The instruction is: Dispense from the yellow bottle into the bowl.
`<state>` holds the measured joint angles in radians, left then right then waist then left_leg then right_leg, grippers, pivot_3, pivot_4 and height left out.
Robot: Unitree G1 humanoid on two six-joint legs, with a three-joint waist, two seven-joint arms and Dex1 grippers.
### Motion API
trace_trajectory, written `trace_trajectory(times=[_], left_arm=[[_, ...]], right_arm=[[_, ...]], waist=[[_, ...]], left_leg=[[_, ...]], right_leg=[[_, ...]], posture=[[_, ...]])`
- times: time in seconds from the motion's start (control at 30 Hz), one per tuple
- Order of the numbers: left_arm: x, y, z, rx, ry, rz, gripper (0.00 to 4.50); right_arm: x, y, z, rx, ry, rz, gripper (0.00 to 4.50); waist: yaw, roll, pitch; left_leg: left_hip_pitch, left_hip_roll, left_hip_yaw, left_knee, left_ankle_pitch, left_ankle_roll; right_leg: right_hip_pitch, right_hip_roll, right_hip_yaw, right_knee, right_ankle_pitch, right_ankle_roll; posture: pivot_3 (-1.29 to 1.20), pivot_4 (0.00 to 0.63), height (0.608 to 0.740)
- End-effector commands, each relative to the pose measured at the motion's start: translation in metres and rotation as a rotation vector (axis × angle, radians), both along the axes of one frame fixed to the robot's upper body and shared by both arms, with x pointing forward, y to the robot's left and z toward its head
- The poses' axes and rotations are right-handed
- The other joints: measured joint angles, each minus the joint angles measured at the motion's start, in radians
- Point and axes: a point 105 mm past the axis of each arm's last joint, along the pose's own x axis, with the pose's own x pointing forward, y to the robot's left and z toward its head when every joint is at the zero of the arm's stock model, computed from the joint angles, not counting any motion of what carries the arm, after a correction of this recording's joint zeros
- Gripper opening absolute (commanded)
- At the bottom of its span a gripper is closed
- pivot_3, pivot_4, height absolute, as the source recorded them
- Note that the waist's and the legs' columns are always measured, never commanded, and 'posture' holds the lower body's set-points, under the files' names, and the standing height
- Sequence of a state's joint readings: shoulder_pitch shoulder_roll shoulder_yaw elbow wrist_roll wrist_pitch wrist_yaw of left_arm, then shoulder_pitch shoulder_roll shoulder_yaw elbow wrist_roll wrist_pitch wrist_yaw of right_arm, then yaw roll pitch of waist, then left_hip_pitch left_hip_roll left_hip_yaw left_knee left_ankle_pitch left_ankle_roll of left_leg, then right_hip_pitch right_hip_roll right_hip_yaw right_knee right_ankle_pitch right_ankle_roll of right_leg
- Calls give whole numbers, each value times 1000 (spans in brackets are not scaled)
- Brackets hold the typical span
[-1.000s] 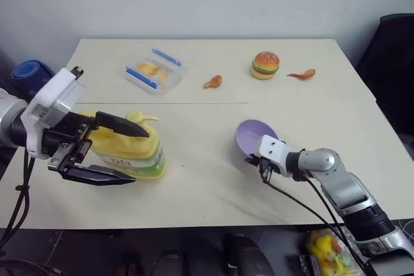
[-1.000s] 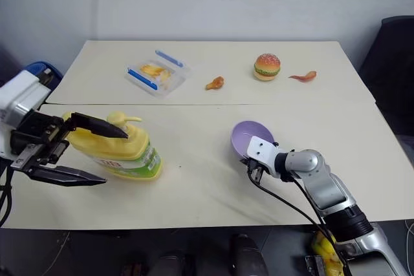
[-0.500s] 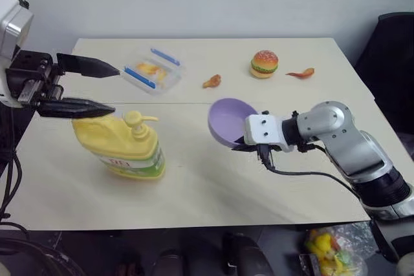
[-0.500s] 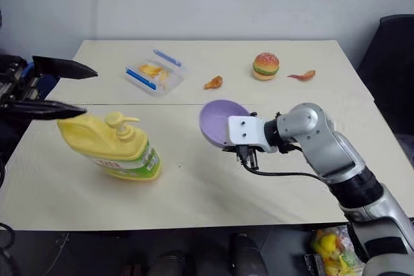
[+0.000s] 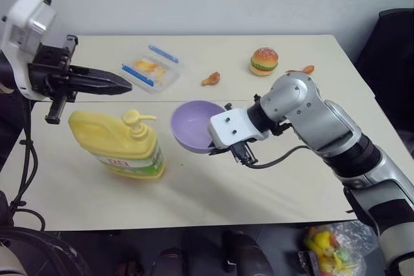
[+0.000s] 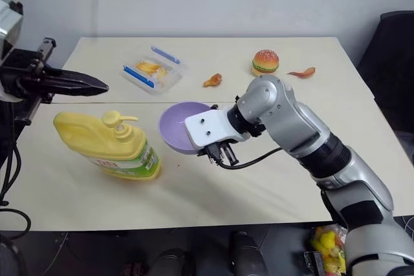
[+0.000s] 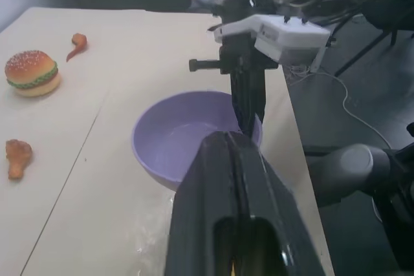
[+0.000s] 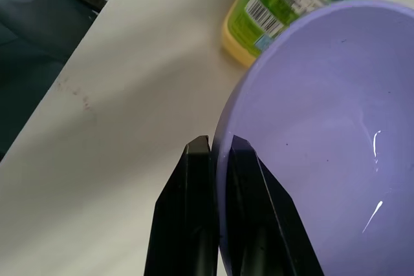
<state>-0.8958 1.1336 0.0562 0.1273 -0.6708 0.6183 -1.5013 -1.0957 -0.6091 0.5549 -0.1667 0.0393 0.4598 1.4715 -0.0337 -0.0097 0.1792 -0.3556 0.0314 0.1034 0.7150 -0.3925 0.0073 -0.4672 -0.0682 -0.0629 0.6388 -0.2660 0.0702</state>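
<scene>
I see the yellow bottle [image 5: 116,145] standing on the cream counter [image 5: 272,179] toward my left side, its pump top [image 5: 137,121] upright with the nozzle aimed toward the middle of the counter and the green, white and red label low on its body. My left end effector [image 5: 119,84] hangs in the air above and just behind the bottle, apart from it, pointing across toward the right; its two black fingers [image 7: 236,218] are pressed together with nothing between them. My right end effector [image 8: 217,150] is pinching the rim of the bowl [image 5: 197,125], one finger inside the wall and one outside, and it holds the lavender bowl off the counter, tilted so the opening faces partly toward the bottle. The bowl sits just beside the pump nozzle, a small gap between them. The bowl's inside looks plain apart from a couple of bright glints. At the far side of the counter I can see a clear container with blue clips [image 5: 151,72], a toy chicken drumstick [image 5: 210,80], a toy burger [image 5: 264,61] and a small orange-red piece [image 5: 301,69] just beside the burger, all well apart from the bottle and bowl.
</scene>
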Motion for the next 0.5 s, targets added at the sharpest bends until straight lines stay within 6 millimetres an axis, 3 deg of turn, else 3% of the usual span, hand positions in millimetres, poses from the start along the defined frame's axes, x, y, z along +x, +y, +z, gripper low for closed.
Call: trace_trajectory(times=[0.03, 0.5], left_arm=[[-11, -1, 0, 50, -19, -72, 17], [-6, -5, -16, 51, -17, -63, 17]], right_arm=[[-7, 5, 11, 6, -12, 40, 0], [-23, 14, 22, 32, -2, 96, 0]], waist=[[2, 0, 0], [5, 0, 0]], left_leg=[[0, 0, -1, 1, 0, 0], [-1, -1, -3, 3, -1, 2]], right_leg=[[0, 0, 0, 1, 0, 0], [1, -5, -2, 3, 0, 0]], posture=[[0, 150, 740], [0, 150, 740]])
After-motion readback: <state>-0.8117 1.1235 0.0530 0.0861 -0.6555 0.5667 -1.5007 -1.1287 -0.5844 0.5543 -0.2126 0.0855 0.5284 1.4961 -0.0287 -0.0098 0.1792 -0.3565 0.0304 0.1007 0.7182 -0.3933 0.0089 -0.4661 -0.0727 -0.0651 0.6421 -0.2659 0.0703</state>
